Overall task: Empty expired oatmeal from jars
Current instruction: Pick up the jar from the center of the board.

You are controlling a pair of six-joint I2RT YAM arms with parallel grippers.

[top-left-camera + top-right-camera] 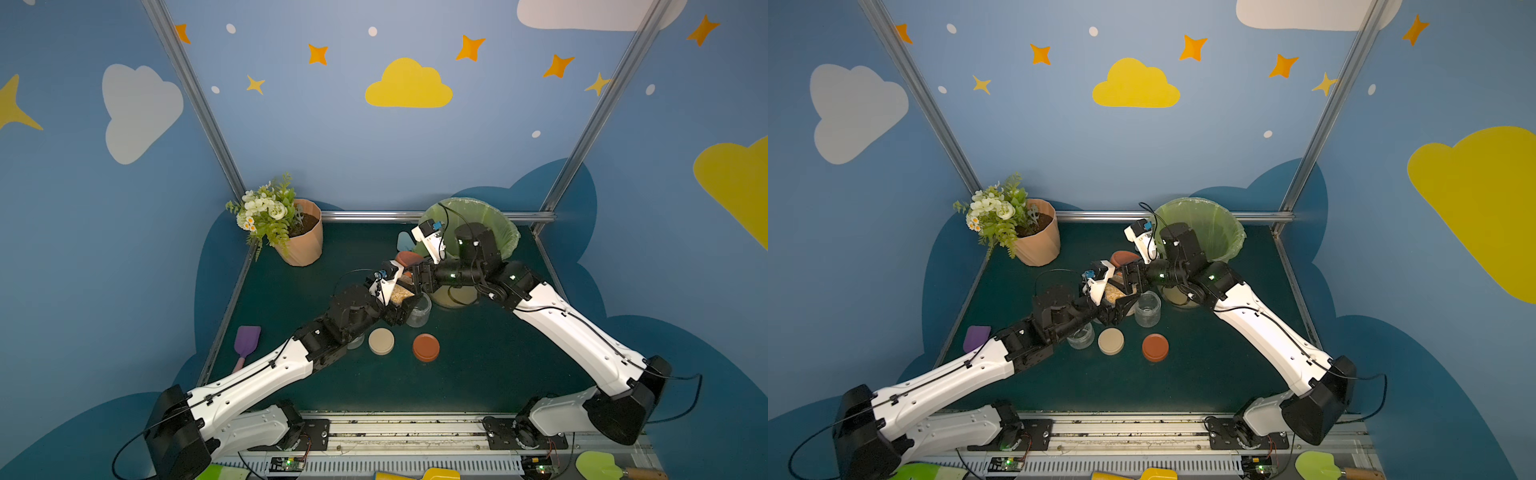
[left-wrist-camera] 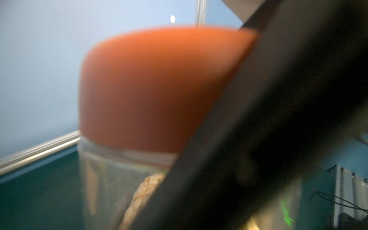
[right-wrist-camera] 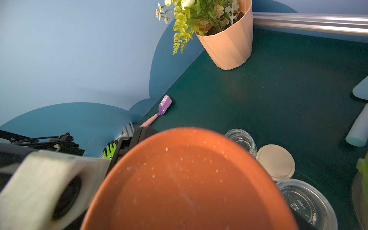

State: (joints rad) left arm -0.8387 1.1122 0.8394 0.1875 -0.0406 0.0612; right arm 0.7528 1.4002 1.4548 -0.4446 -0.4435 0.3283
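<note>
I find nothing here I can read — no word, brand or number on any surface around me. The base of one empty clear jar (image 3: pixel 306 203) carries faint raised marks — too blurred to make out.

Soft dim light; blurry rust-red lid (image 2: pixel 159 85)

At mid-frame in both top views we cannot make out how the left gripper (image 1: pixel 403 301) and right gripper (image 1: pixel 413 276) hold their jaws. In the left wrist view the rust-red lid (image 2: pixel 155 89) is blurred, and a dark bar (image 2: pixel 258 129) hides much of the jar (image 2: pixel 111 179).
</note>
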